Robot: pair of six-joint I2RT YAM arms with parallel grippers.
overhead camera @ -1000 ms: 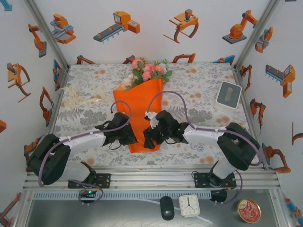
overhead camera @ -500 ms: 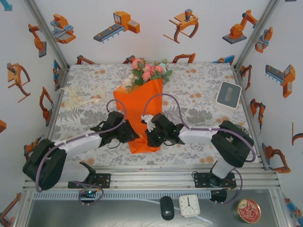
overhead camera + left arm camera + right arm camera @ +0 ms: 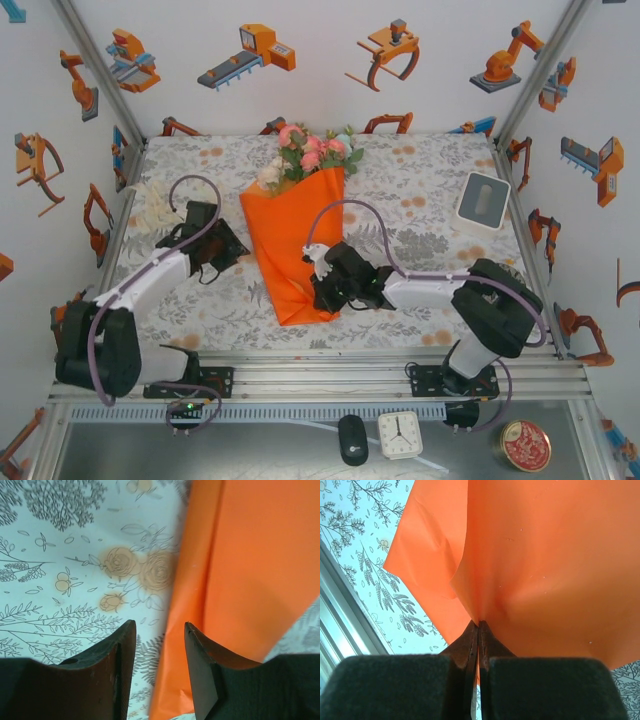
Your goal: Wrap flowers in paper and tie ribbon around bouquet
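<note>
Right gripper (image 3: 478,626) pinches the orange paper (image 3: 295,235) at the cone's 5 o'clock edge (fingers pressed on a fold). Left gripper (image 3: 159,626) stands spread at 9 o'clock. Flowers (image 3: 312,152) at 12; ribbon (image 3: 160,205) beyond, 10 o'clock.

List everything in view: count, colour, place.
tablecloth: one, grey-and-orange floral print, spread flat mid-view
paper: one, bright orange, cone at the cloth's middle
flowers: one bunch, pink, white, green, at the cone's far end
ribbon: one, cream-white, cloth's far left
box: one, white, cloth's right side
clock: one, white, on the near shelf
mouse: one, black, left of the clock
tin: one, red, right of the clock
left hand: one, black, open beside the paper's edge
right hand: one, black, shut on the paper
</note>
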